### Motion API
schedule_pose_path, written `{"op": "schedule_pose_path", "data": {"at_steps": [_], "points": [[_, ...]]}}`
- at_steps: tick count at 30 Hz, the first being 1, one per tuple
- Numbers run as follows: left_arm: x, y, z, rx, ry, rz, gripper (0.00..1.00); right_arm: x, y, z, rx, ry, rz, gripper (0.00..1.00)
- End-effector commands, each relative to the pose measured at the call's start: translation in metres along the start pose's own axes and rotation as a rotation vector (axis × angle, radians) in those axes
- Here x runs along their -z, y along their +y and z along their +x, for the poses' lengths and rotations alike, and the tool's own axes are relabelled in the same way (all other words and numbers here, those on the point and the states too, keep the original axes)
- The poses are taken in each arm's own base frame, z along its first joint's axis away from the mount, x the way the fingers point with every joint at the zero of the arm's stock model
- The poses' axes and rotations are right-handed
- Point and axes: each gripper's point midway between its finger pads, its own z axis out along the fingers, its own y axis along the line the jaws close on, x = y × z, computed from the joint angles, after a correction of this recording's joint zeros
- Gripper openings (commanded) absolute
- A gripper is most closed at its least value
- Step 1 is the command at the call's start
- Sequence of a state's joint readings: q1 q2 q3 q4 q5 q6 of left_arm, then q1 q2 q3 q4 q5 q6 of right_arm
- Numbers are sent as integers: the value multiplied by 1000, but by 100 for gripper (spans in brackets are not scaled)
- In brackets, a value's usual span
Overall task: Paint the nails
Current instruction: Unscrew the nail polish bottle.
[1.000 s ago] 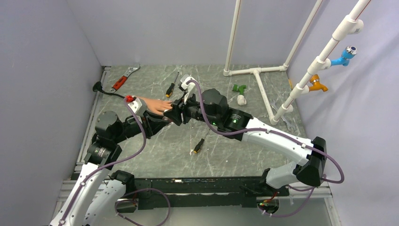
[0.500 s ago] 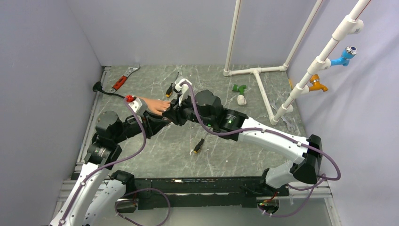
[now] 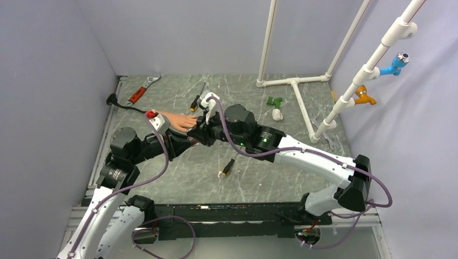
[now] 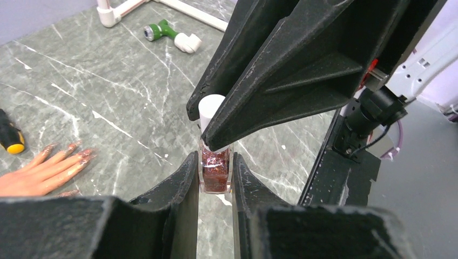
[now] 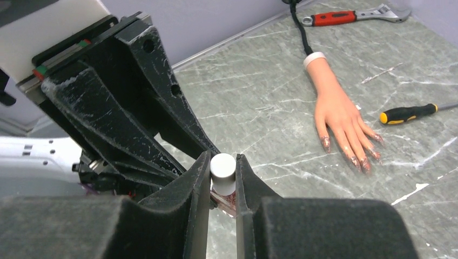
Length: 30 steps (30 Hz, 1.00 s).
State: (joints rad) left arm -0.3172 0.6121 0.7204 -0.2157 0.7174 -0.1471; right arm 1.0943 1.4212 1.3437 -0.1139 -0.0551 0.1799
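1. The polish bottle (image 4: 215,177) is clamped around its glass body by the left gripper (image 4: 215,162), with a finger pressed against each side. Red glittery polish can be seen inside. The base is held up clear of the table (image 3: 270,178).
2. The bottle's white cap (image 5: 222,166) is pinched by the right gripper (image 5: 222,162). In the right wrist view both fingers are snugged up against the cap's sides, so it's properly grabbed.
3. The cap is seated on the bottle; whether it's been loosened at all can't be made out.
4. Both grippers are met left of the table's middle, nose to nose over that one bottle.
5. The mannequin hand (image 5: 336,110) is laid flat, back up, toward the far left corner. Its white cuff (image 5: 313,57) is pointed at that corner and the fingers are spread toward the middle. It isn't touched by either gripper.
6. The nails (image 5: 354,161) are sat at those fingertips, near the bottle, and a smudgy reddish glitter coat is seen on them.
7. A black-and-yellow screwdriver (image 5: 408,113) is laid just beyond the fingertips, toward the far edge.
8. A red-handled wrench (image 5: 345,16) is parked by the far left corner.
9. A second screwdriver (image 3: 228,167) is left nearer the near edge, and a green fitting (image 3: 275,101) is sat by the white pipe frame (image 3: 294,83) toward the far right.
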Motion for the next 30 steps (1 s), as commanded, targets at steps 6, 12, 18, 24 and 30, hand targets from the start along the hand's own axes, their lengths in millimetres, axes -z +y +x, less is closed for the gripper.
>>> {"op": "schedule_pose_path", "data": {"at_steps": [6,12,18,24,30], "points": [[8,-47,-20,-145,-46,265,0,39,45,1,104,-42,-278,0],[17,-74,-16,-176,-47,447,0,59,66,17,112,-27,-459,0],[18,-80,-11,-166,-24,512,0,64,77,23,116,-7,-537,0],[15,-77,-9,-165,-15,487,0,57,61,13,82,-28,-429,58],[4,-45,-8,-134,7,286,0,58,27,-8,28,-100,-234,99]]}}
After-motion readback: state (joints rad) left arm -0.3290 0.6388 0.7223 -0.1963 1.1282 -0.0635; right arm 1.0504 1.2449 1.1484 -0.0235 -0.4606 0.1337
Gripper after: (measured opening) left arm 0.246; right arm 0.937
